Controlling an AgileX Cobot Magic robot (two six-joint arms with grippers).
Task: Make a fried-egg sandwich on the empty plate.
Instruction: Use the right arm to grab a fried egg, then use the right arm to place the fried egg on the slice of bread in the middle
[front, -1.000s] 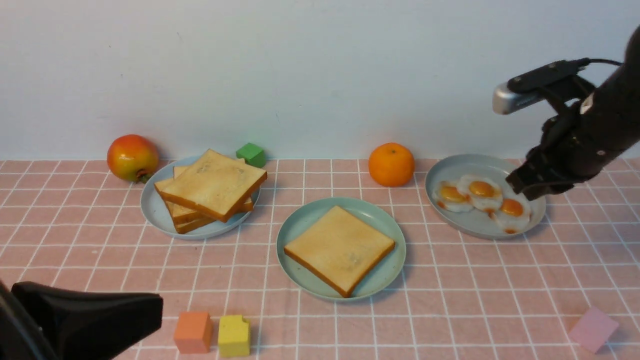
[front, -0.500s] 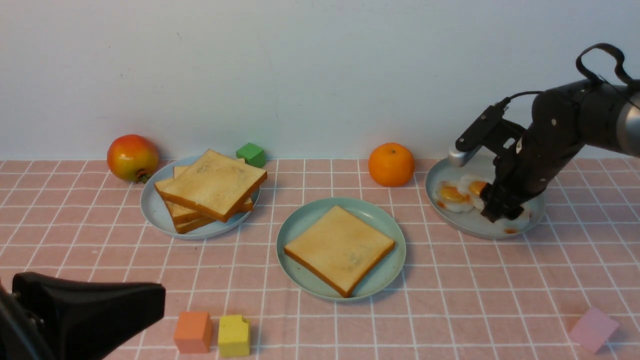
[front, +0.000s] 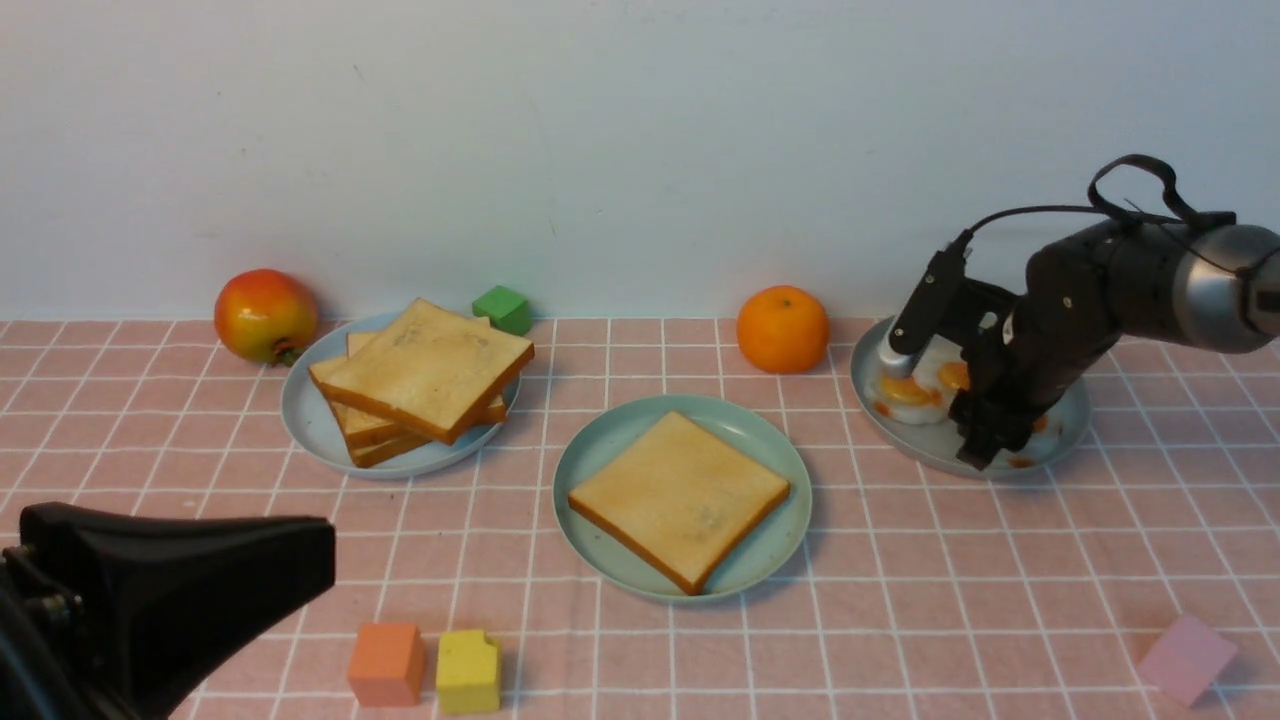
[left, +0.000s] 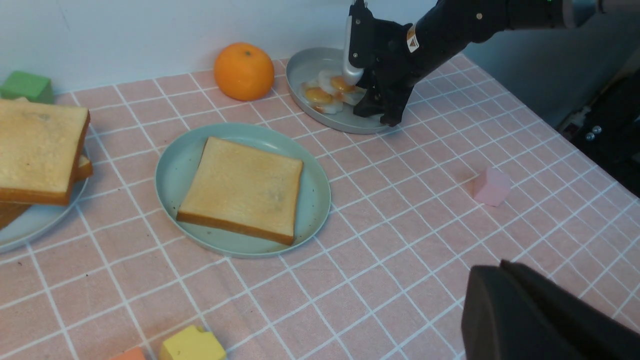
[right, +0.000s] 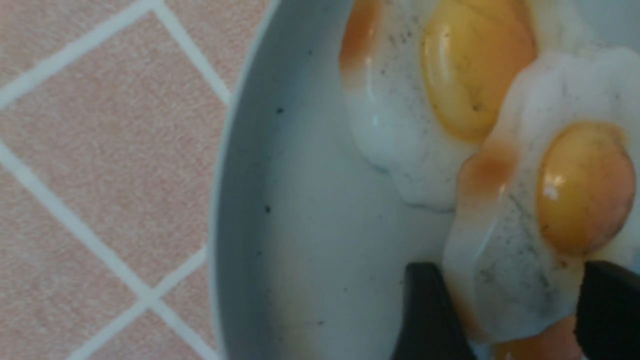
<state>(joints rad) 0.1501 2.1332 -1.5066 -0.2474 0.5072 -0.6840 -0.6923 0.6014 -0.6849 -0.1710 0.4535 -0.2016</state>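
Now at the egg step, judging from the layout. Keeps one toast slice flat on the mint-green plate in the middle of the bench as the sandwich base, so no egg and no top slice there yet. Reaches with the right gripper into the grey plate, to the right of the mint-green plate and a little behind it, because of the fried eggs lying there. Holds the fingers wide, one at each side of the nearest egg, low over its white, probably to pinch it; cannot tell whether touching. Parks the left gripper in front of the mint-green plate and to its left, fingers closed, nothing seen in them, out of the way. Hard to count the eggs from the front: partly covered by the arm. Only two yolks in the right wrist view, blurred and cut at the edge. Cannot count the lower slices of the spare toast stack, left of the mint-green plate.
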